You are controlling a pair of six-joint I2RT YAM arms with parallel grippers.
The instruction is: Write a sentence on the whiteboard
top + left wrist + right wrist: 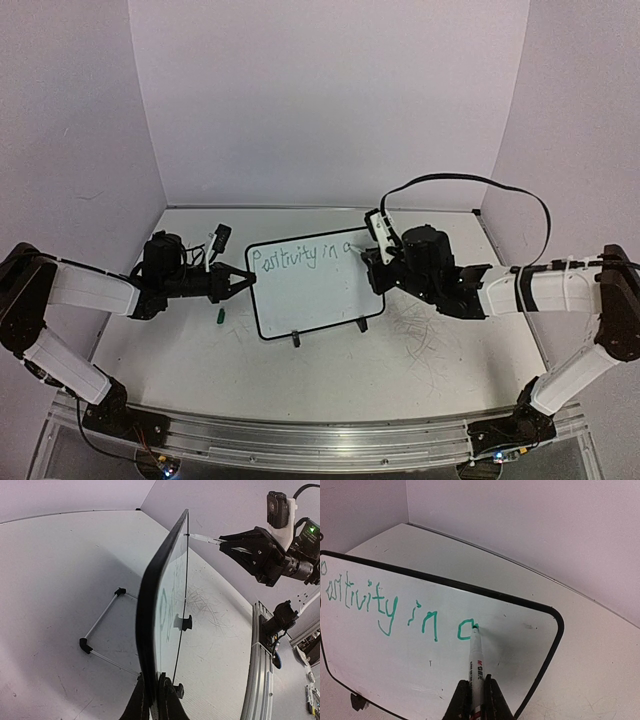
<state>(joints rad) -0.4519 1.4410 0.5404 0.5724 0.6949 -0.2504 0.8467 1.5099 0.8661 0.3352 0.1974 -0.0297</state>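
Note:
The whiteboard (310, 295) stands upright on the table, tilted back on its wire stand (102, 625). The sentence (300, 258) in green reads "Positivity in a" and also shows in the right wrist view (380, 605). My left gripper (245, 281) is shut on the whiteboard's left edge, which shows edge-on in the left wrist view (150, 610) with the gripper (156, 695) at the bottom. My right gripper (372, 258) is shut on a white marker (477, 660). The marker's green tip touches the board at the top right of the letter "a" (466, 630).
A small green cap (220, 316) lies on the table below my left gripper. Faint grey scribble marks (420, 335) cover the tabletop right of the board. Purple walls close in the back and sides. A metal rail (300, 435) runs along the front.

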